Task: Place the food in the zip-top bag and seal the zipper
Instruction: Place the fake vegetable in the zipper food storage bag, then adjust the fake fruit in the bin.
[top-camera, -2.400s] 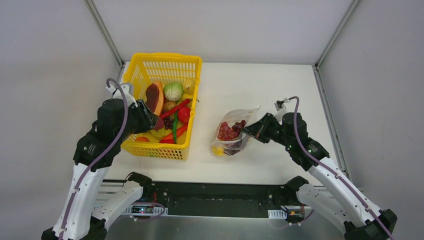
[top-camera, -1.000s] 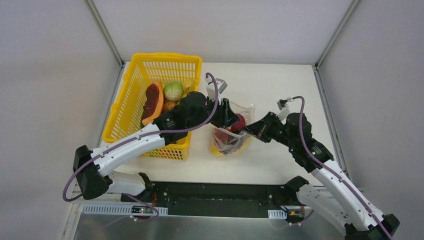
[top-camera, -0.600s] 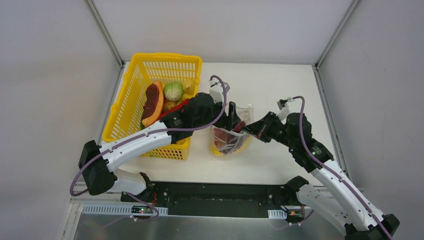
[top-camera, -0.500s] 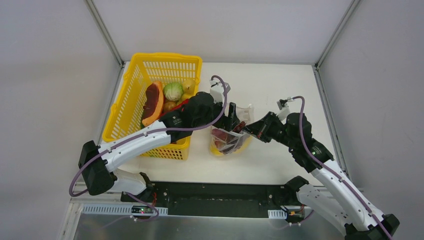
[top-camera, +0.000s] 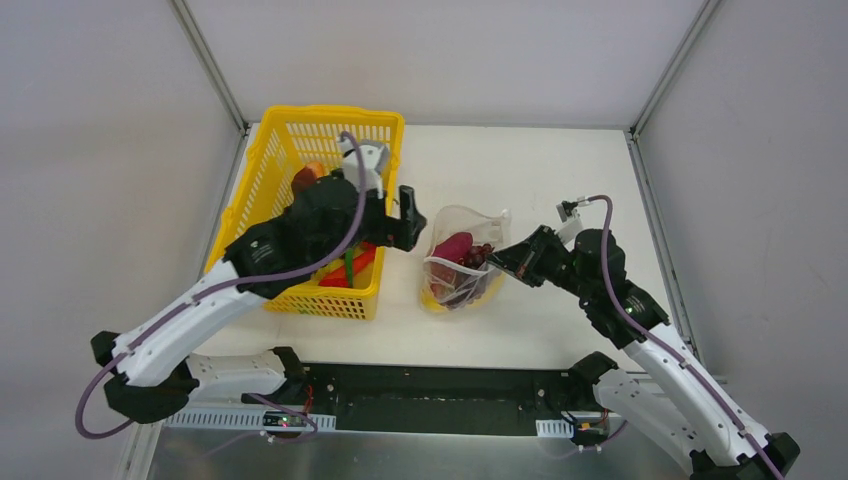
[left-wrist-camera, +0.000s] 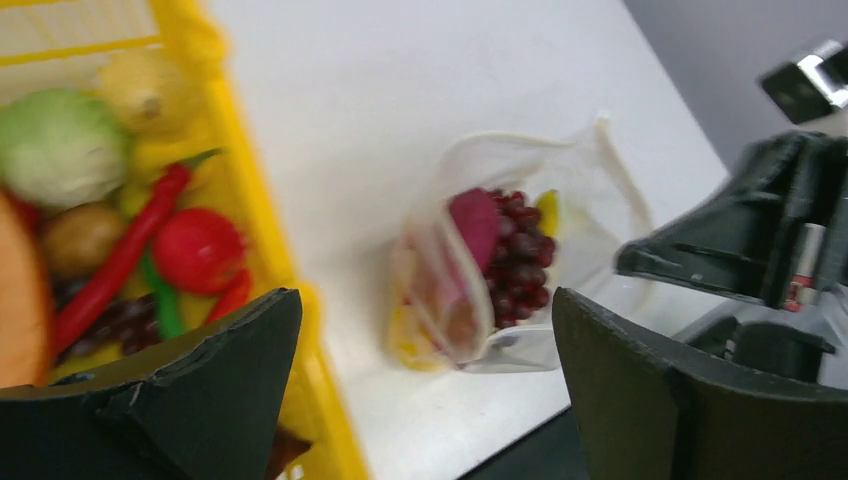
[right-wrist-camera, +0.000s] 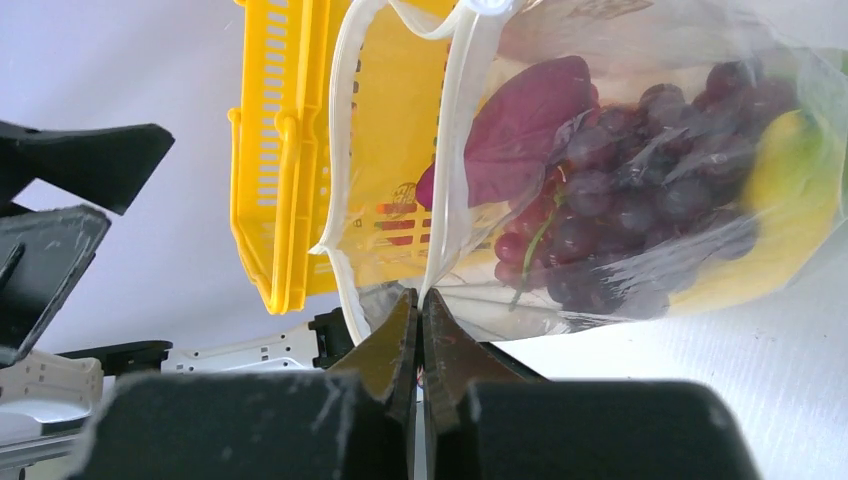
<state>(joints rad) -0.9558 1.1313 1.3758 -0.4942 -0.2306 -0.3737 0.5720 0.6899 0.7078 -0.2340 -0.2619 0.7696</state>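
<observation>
The zip-top bag (top-camera: 462, 225) lies open-mouthed right of the basket, holding a purple piece (top-camera: 455, 247), dark grapes (top-camera: 480, 255) and a yellow piece (top-camera: 437, 297). My right gripper (top-camera: 497, 262) is shut on the zipper (right-wrist-camera: 455, 150) at the bag's mouth edge, fingertips pinched together (right-wrist-camera: 420, 300). My left gripper (top-camera: 405, 215) hangs open and empty between basket and bag, its fingers (left-wrist-camera: 200, 390) wide apart above the table. More food stays in the basket: a cabbage (left-wrist-camera: 60, 145), a tomato (left-wrist-camera: 197, 248) and a red chili (left-wrist-camera: 120, 265).
The yellow lattice basket (top-camera: 325, 115) stands at the back left, partly covered by my left arm. Grey walls with metal posts close in the white table (top-camera: 540, 170) on three sides. A black rail runs along the near edge.
My left gripper opened, let go of the purple piece into the bag, and pulled back left toward the basket. The right gripper kept its hold on the bag's edge.
</observation>
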